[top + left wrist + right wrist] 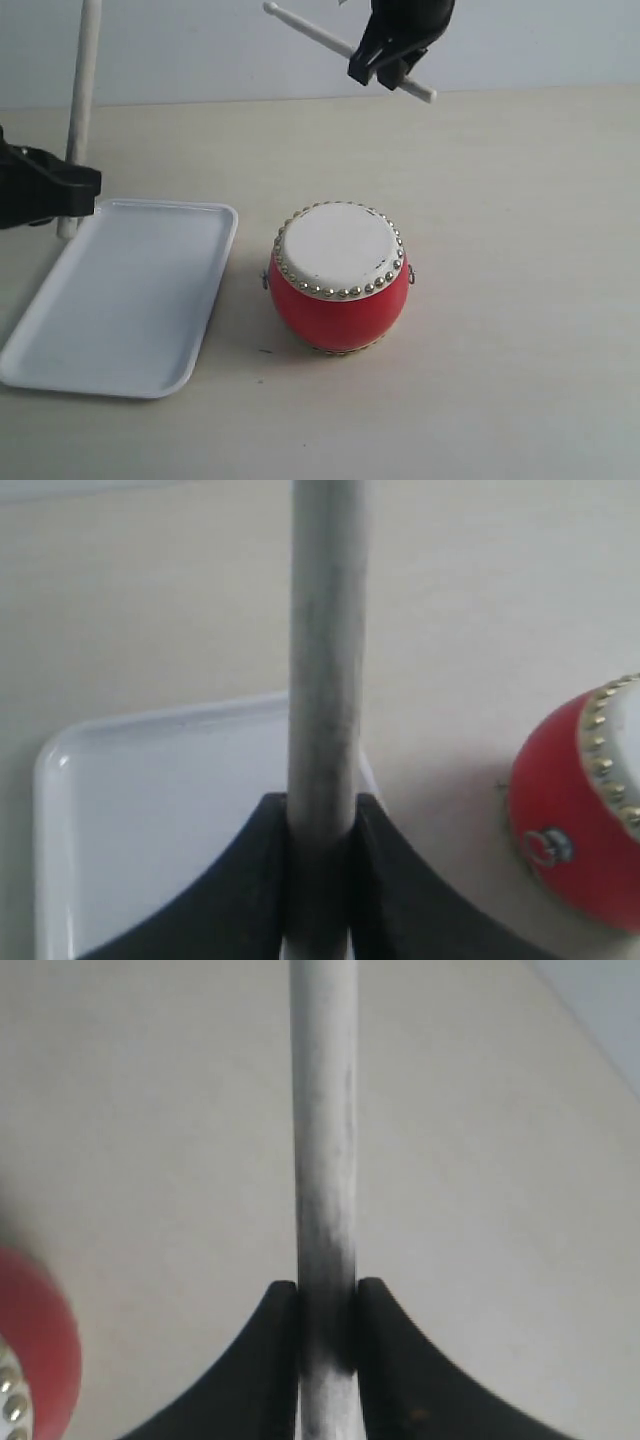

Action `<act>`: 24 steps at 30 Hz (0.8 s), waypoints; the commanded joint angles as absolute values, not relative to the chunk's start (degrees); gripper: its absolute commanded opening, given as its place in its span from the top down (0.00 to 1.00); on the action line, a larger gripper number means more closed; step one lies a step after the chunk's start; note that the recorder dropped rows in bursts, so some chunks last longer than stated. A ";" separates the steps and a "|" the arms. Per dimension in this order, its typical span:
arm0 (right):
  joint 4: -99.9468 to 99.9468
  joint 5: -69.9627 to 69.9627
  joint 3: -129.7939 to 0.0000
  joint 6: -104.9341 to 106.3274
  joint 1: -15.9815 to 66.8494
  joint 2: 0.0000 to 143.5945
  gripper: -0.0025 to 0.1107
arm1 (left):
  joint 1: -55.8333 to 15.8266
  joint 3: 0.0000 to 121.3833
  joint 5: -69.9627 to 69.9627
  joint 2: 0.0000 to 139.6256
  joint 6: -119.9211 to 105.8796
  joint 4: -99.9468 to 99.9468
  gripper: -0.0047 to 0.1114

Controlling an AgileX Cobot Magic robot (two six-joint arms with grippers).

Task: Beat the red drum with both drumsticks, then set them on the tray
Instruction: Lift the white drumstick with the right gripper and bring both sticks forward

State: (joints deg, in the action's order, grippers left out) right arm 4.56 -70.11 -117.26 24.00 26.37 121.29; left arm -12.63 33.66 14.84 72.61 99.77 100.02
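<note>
- Tray [120, 300]: left of drum.
- Drum [340, 275]: mid-table, both sticks clear of it.
- Left gripper [88, 192] clamps upright stick [84, 70] by tray; right gripper [388, 62] clamps slanted stick [310, 35] (high, behind drum).
- Risk: sticks could pivot in the jaws on impact and glance off.

Glossy red drum [340, 305], smooth plastic tray [120, 300]

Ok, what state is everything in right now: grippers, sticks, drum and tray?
Drum: upright, nothing touching it.
Tray: empty.
Left stick: gripped, near upright, by the tray's far corner.
Right stick: gripped, slanted, in the air beyond the drum.
Left gripper: shut on left stick.
Right gripper: shut on right stick.
</note>
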 commanded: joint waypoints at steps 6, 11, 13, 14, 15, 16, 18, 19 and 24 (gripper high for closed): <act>-3.87 -69.96 -95.17 16.84 26.21 102.24 0.98 | -12.67 27.04 13.71 72.65 104.00 99.95 0.96; -1.93 -69.96 -83.97 17.86 26.21 93.04 0.98 | -12.72 30.78 28.91 72.65 105.40 99.95 0.96; -2.34 -69.96 -83.06 17.86 26.21 91.52 0.98 | -12.72 34.68 27.08 72.65 105.28 99.95 0.96; -2.58 -69.96 -82.91 17.86 26.21 90.93 0.98 | -12.72 36.26 23.58 72.65 105.17 99.95 0.96; -2.58 -69.96 -82.37 17.86 26.21 90.53 0.98 | -12.72 38.05 16.07 73.02 104.62 99.95 0.96; -2.58 -69.96 -82.01 18.24 26.21 90.16 0.98 | -12.72 38.92 12.32 73.53 104.62 99.95 0.96; -2.45 -69.96 -81.36 19.64 26.21 90.01 0.98 | -12.59 40.06 3.21 75.69 103.58 99.95 0.96; -2.45 -69.96 -81.38 19.93 26.21 90.01 0.98 | -12.59 40.38 0.00 76.70 102.08 99.95 0.96; -2.45 -69.96 -81.38 20.78 26.21 90.01 0.98 | -12.59 40.34 -19.52 80.30 79.90 95.71 0.96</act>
State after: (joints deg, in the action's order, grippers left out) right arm -2.51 -70.34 -81.38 19.95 26.37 90.56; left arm -12.63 40.06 -6.62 78.86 94.54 100.06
